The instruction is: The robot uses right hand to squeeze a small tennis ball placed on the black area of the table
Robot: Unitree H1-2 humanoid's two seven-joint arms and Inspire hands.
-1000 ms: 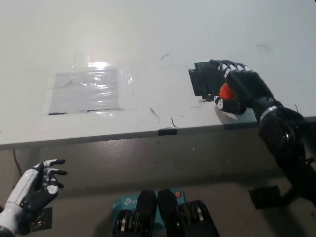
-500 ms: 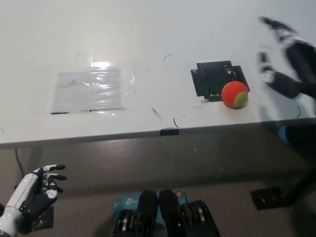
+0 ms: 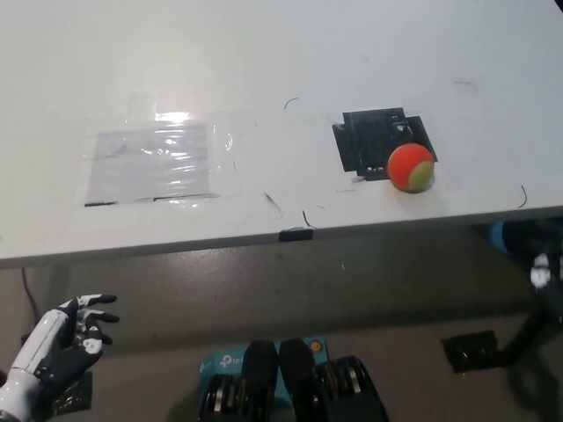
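A small orange and yellow-green tennis ball (image 3: 411, 167) rests alone on the white table (image 3: 281, 70). It lies at the lower right corner of the black area (image 3: 374, 145), and nothing touches it. My black right hand (image 3: 538, 280) is only a blurred dark shape below the table's front edge at the far right, well clear of the ball. Its fingers cannot be made out. My white left hand (image 3: 60, 338) rests low at the lower left, below the table, fingers apart and holding nothing.
A clear plastic sheet (image 3: 157, 163) is taped flat on the table's left half. The table's front edge (image 3: 290, 236) runs across the picture. On the floor below are a blue box (image 3: 218, 362) and a black plate (image 3: 475, 350).
My right hand has let go of the ball, swung up and to the right, then dropped below the table edge. The ball stays by the black area. The left hand has barely moved.
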